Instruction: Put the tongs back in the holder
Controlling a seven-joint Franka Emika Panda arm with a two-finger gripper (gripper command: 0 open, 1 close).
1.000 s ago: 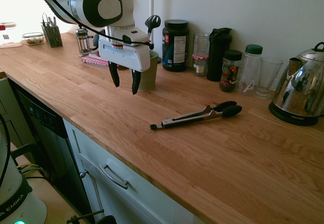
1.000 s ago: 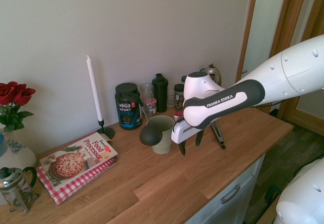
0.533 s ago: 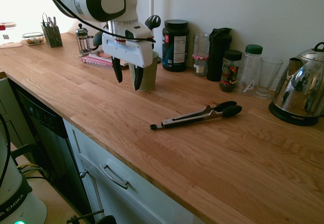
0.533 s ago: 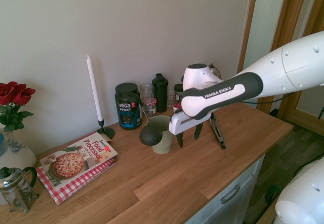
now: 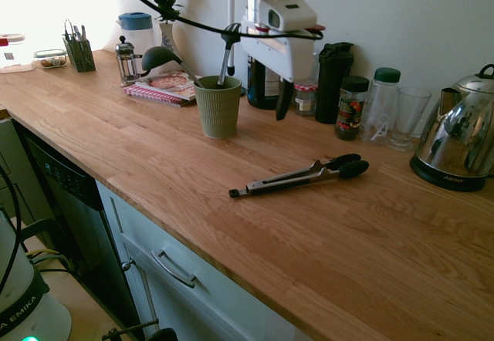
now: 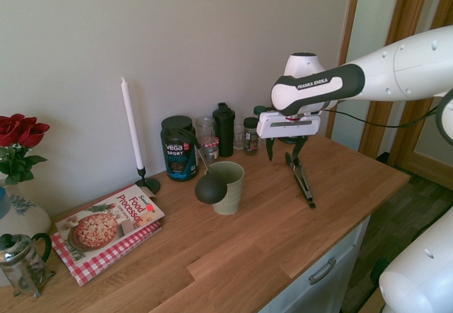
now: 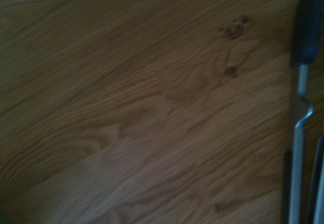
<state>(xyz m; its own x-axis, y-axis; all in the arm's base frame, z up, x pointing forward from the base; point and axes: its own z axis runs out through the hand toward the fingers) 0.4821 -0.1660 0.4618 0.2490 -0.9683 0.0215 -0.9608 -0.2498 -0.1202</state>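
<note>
My gripper (image 6: 284, 151), fingers apart and empty, hangs above the tongs (image 5: 302, 177) lying on the counter (image 5: 139, 152) near the holder (image 5: 218, 107).

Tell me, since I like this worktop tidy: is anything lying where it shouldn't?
Yes: the tongs lie flat on the wooden counter, apart from the green holder, where a ladle stands. The open gripper hangs above them, holding nothing.
</note>
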